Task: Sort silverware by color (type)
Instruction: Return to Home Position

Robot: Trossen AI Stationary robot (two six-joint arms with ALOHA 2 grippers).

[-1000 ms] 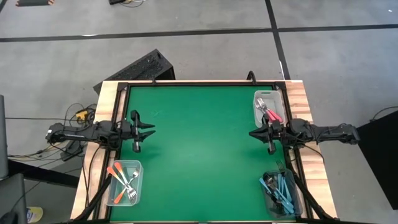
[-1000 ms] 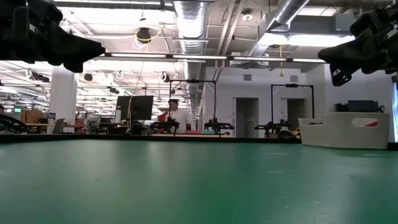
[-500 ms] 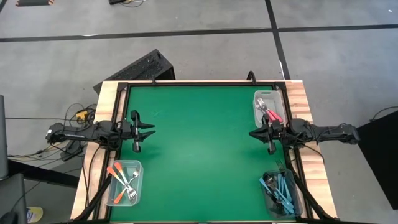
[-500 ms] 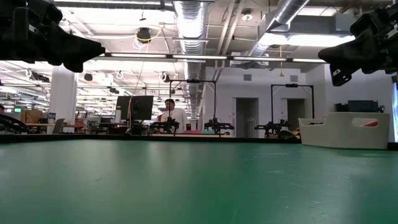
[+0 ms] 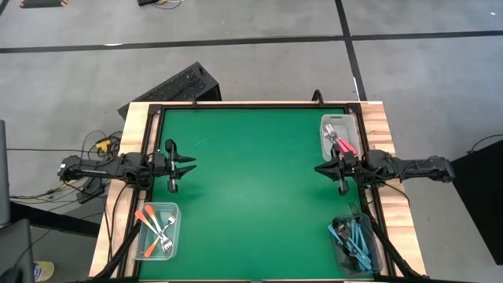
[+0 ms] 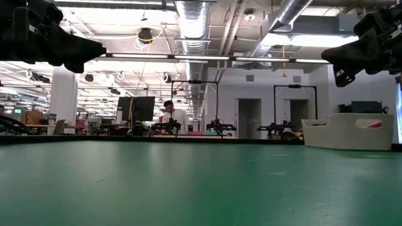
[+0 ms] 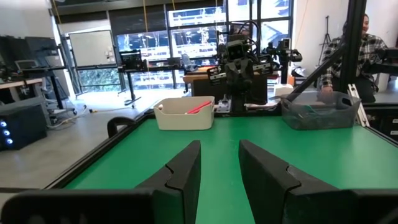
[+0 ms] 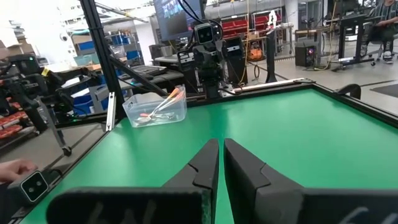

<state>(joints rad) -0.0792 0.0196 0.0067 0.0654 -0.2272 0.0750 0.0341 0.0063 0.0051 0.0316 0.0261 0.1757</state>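
High view: my left gripper (image 5: 192, 164) fingers slightly spread, right gripper (image 5: 317, 168) nearly pressed together; orange forks (image 5: 153, 226), blue forks (image 5: 355, 238) well apart from both, pink forks right beside the right gripper.

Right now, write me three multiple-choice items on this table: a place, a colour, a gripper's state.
1. The orange forks lie: A. in the clear bin on the left gripper's side; B. in that gripper's grip; C. on the floor.
2. The forks in the dark bin are: A. pink; B. blue; C. orange.
3. The left gripper is: A. shut on a fork; B. out of view; C. open, empty.
1 A, seen from above; 2 B, their handles are blue; 3 C, a bare gap shows between its fingers.
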